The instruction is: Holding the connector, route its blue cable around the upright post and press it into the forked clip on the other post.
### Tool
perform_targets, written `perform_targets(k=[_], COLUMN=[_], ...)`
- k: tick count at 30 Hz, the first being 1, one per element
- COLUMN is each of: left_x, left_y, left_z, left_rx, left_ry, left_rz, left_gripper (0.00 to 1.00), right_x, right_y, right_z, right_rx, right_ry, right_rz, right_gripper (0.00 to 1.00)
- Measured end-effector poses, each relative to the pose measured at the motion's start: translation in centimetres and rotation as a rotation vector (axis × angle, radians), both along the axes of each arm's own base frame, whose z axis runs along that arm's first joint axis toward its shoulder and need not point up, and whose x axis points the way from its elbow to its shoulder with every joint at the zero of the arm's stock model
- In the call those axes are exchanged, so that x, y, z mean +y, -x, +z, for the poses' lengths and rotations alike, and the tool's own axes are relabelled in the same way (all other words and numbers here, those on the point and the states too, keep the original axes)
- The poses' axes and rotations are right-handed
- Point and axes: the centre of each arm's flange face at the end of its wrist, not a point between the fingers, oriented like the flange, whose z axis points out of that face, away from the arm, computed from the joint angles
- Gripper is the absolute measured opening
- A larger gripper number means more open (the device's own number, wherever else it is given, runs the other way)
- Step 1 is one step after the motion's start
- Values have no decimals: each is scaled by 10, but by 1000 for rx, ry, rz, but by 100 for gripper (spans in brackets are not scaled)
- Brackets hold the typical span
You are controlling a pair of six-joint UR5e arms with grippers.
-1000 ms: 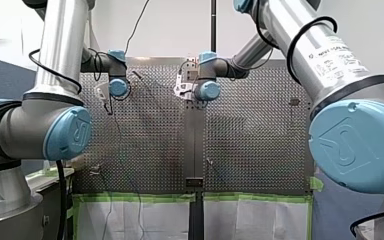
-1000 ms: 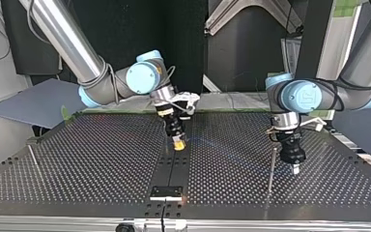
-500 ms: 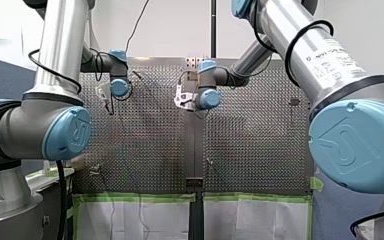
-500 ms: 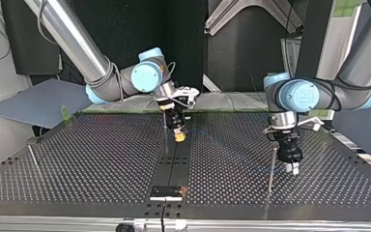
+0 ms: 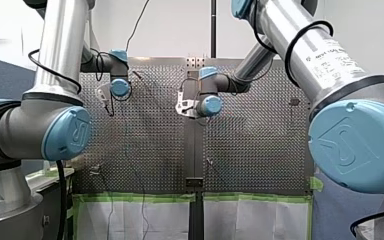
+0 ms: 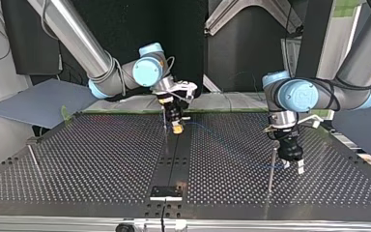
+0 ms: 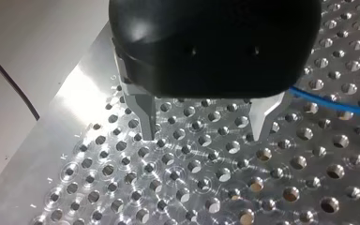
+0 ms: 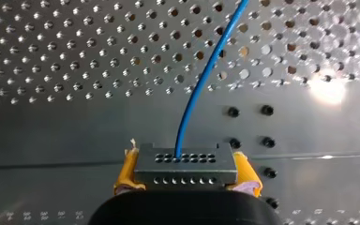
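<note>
In the right wrist view my right gripper (image 8: 186, 180) is shut on the grey connector (image 8: 186, 164), yellow pads on both its sides. The blue cable (image 8: 201, 79) leaves the connector's face and runs away over the perforated plate. In the top view that gripper (image 6: 176, 127) hangs next to a thin upright post (image 6: 164, 122) at the table's middle. My left gripper (image 6: 293, 165) stands open beside another thin post (image 6: 271, 169), nothing between its metal fingers (image 7: 146, 117). A stretch of blue cable (image 7: 337, 105) passes beside it. Whether the cable sits in a clip is too fine to see.
A third thin post (image 6: 33, 157) stands at the top view's left. A dark strip with a small black block (image 6: 166, 192) runs down the table's middle towards the near edge. Green tape (image 5: 140, 197) lines the table's edge in the front view.
My left gripper's fingers have opened beside the post and it has lifted slightly. My right gripper, still holding the connector, has moved away from the top view's camera, towards the table's far side.
</note>
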Motion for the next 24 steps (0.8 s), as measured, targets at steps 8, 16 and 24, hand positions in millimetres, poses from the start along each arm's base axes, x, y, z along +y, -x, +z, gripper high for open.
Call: perform_targets(k=[8,16,24], left_x=[-3,-4,-4], left_y=[0,-1,-1], left_z=[0,-1,-1], left_rx=[-1,0,-1], left_ry=[0,0,4], left_rz=[-25,-37,-40], left_gripper=[99,99,99], right_x=[-3,-14,-24], right_y=[16,42,80], right_z=[-20,-44,-75], right_rx=[7,8,23], right_ry=[-7,-13,-33], right_rz=[-26,-68,-128], right_gripper=[0,0,0])
